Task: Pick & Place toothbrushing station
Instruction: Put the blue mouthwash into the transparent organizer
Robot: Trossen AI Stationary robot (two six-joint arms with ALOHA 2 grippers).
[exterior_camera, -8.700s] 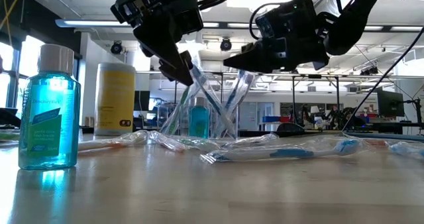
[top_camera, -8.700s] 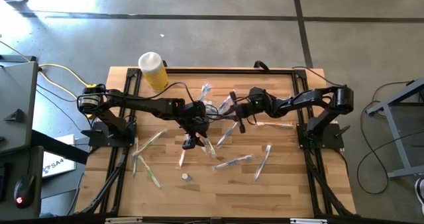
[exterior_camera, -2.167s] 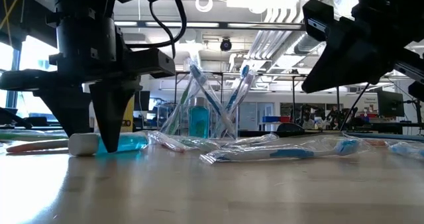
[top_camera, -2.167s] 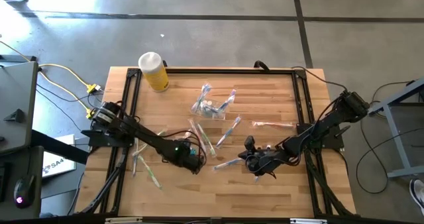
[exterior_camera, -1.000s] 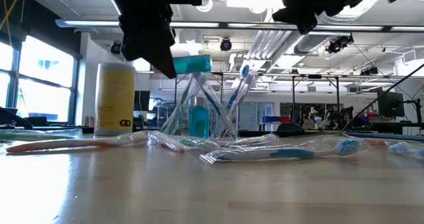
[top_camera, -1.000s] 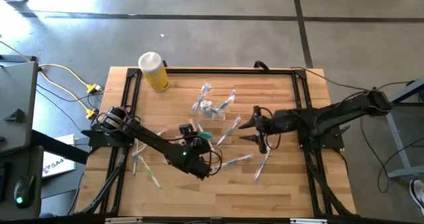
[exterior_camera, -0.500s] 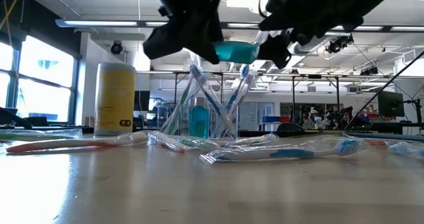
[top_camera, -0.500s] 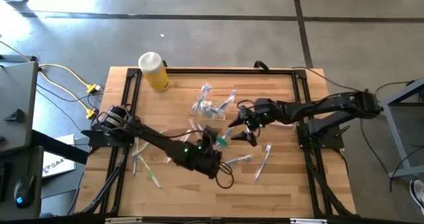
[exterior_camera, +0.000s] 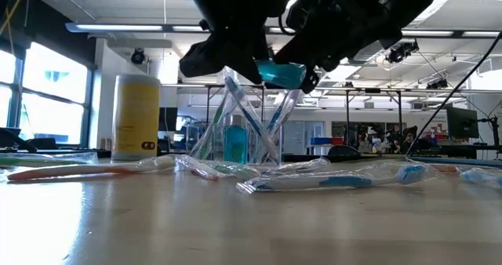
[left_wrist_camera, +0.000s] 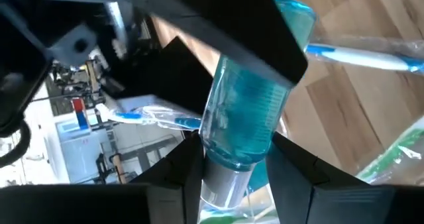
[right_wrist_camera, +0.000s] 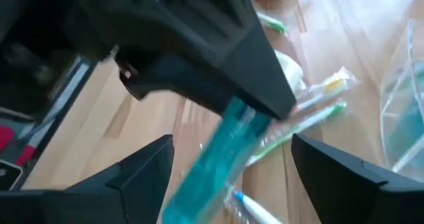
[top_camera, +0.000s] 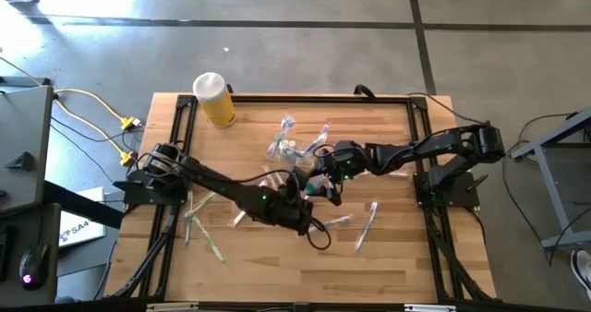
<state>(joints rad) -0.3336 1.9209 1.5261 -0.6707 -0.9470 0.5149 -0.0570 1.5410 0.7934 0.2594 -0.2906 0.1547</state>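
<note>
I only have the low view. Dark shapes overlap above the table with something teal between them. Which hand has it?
Observer: The left hand does. Its wrist view shows a small mouthwash bottle clamped between its fingers.
Operator: And the right hand?
Observer: The right hand is open, with its fingers wide on either side of the bottle.
Operator: Where over the table?
Observer: From above, both hands meet near the middle of the table, close to the clear holder cup.

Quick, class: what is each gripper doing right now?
Left gripper: closed on the blue bottle, held in the air.
Right gripper: fingers open around that bottle.
</note>
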